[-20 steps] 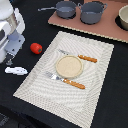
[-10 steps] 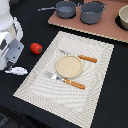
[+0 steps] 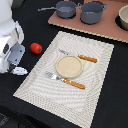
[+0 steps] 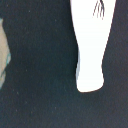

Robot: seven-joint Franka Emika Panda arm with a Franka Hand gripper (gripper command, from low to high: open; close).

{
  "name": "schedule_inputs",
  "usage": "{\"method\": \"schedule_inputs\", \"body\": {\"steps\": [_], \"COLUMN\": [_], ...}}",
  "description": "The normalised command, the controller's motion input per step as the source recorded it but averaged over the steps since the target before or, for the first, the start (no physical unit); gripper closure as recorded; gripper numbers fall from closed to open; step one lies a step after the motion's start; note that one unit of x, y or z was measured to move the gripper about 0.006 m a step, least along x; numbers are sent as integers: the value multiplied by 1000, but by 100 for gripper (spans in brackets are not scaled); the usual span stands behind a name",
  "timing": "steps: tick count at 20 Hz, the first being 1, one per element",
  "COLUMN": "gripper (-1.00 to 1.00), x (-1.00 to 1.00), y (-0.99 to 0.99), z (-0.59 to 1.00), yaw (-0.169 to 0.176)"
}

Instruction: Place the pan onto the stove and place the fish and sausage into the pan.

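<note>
Two cooking vessels stand on the stove (image 3: pixel 100 30) at the far edge of the black surface (image 3: pixel 115 95): the pan (image 3: pixel 65 8), whose thin handle runs toward the exterior view's left, roughly parallel to the far edge, and just beside it a larger grey two-handled pot (image 3: pixel 92 12). A pale bowl (image 3: pixel 123 17) sits at the stove's end near the exterior view's right edge.

The sausage (image 3: pixel 36 48) lies on bare surface near the left edge in the exterior view, apart from the striped placemat (image 3: pixel 95 75). The fish (image 3: pixel 20 71) lies nearer the front on that same side, just beside the placemat's left edge, directly at the base of the white arm body. In the wrist view the fish (image 4: pixel 92 42) shows as a long white piece with dark fin lines at one end and a rounded opposite end; its long axis runs along the frame's height.

On the placemat rest a tan plate (image 3: pixel 69 66), a fork (image 3: pixel 65 80) and a knife (image 3: pixel 79 56), both orange-handled.

The tool's fingers appear near the exterior view's left edge, by the fish; they are spread wide.
</note>
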Motion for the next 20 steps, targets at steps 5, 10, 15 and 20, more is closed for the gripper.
{"method": "schedule_inputs", "body": {"steps": [5, 10, 15, 20], "gripper": [-100, -100, 100, 100], "x": [212, 104, 0, 0], "y": [-143, -95, -175, -211], "z": [-235, -271, -192, -163], "yaw": [0, 0, 0, 0]}}
